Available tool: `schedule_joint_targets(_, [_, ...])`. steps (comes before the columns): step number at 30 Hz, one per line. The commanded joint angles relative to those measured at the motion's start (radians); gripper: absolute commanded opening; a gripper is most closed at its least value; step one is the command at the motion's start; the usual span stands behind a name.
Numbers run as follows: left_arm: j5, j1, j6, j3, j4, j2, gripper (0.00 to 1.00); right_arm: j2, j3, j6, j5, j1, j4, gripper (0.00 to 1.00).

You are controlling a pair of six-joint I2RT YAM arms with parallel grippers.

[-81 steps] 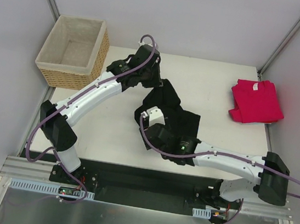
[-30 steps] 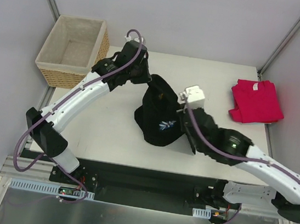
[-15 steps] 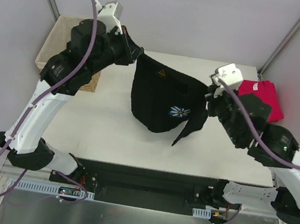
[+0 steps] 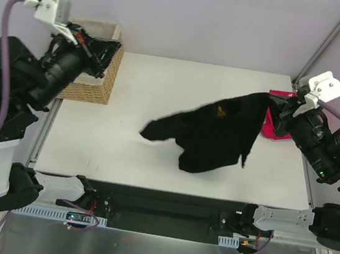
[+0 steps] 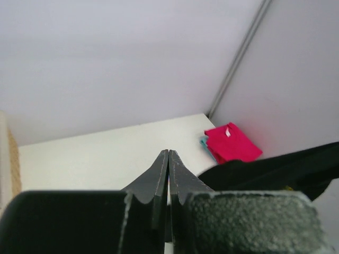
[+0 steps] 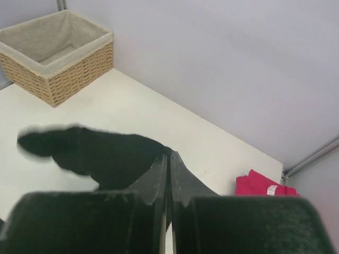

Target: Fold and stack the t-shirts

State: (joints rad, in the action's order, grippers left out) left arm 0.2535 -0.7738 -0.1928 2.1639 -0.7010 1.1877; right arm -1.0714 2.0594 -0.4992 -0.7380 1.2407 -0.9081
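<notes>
The black cloth t-shirt (image 4: 216, 133) hangs stretched above the middle-right of the white table (image 4: 131, 84). One top corner is up at the right pincer (image 6: 168, 154), and the rest sags down and leftward to a blurred, loose end. Whether its lowest fold touches the table cannot be told. It looks light, limp and without any stiffness. Held at one point it will swing, bunch and twist, and it will not lie square unless it is spread from two points. Good places to take hold are probably the two shoulder seams or the two hem corners. Pinch a single layer at the edge, since a thick bunch could slip out.

The right pincer is clamped on the black cloth, its fingers pressed together with fabric between them. The left pincer (image 5: 168, 153) is raised well to the left near the woven wicker basket (image 4: 90, 88). Its jaws are together on nothing, with the shirt well apart from it.

The bright pinkish-red cloth t-shirt (image 5: 231, 143) lies already folded at the table's far right edge. From above it is partly hidden behind the hanging black cloth, so a careless swing could drag across it.
</notes>
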Motion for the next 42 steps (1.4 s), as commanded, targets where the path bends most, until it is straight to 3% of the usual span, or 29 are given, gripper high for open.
schedule_joint_targets(1, [0.114, -0.012, 0.093, -0.041, 0.003, -0.057, 0.0, 0.054, -0.039, -0.045, -0.176, 0.032, 0.024, 0.01])
schedule_joint_targets(8, [0.078, -0.012, 0.06, -0.168, 0.006, -0.022, 0.0, 0.034, -0.114, -0.045, -0.184, 0.032, 0.012, 0.01])
schedule_joint_targets(12, [-0.006, -0.012, -0.002, -0.312, 0.012, 0.021, 0.0, 0.047, -0.163, -0.026, -0.176, 0.032, 0.05, 0.01])
schedule_joint_targets(15, [-0.152, -0.012, -0.068, -0.45, 0.049, 0.056, 0.01, 0.065, -0.218, -0.024, -0.189, 0.032, 0.083, 0.01])
schedule_joint_targets(17, [-0.238, -0.033, -0.095, -0.534, 0.108, 0.056, 0.06, 0.07, -0.251, -0.016, -0.208, 0.032, 0.083, 0.01])
schedule_joint_targets(19, [-0.281, -0.064, -0.096, -0.686, 0.255, 0.03, 0.25, 0.076, -0.271, -0.007, -0.233, 0.031, 0.084, 0.01])
schedule_joint_targets(22, [-0.382, -0.122, -0.071, -0.907, 0.459, -0.048, 0.39, 0.08, -0.301, -0.002, -0.25, 0.022, 0.087, 0.01])
schedule_joint_targets(26, [-0.419, -0.157, -0.076, -1.101, 0.561, -0.112, 0.41, 0.097, -0.347, 0.016, -0.228, -0.032, 0.11, 0.01])
schedule_joint_targets(35, [-0.484, -0.321, -0.025, -1.236, 0.731, 0.01, 0.4, 0.149, -0.6, 0.146, 0.075, -0.294, 0.193, 0.01])
schedule_joint_targets(42, [-0.361, -0.383, -0.043, -1.216, 0.856, 0.116, 0.4, 0.142, -0.786, 0.252, 0.435, -0.49, 0.345, 0.01])
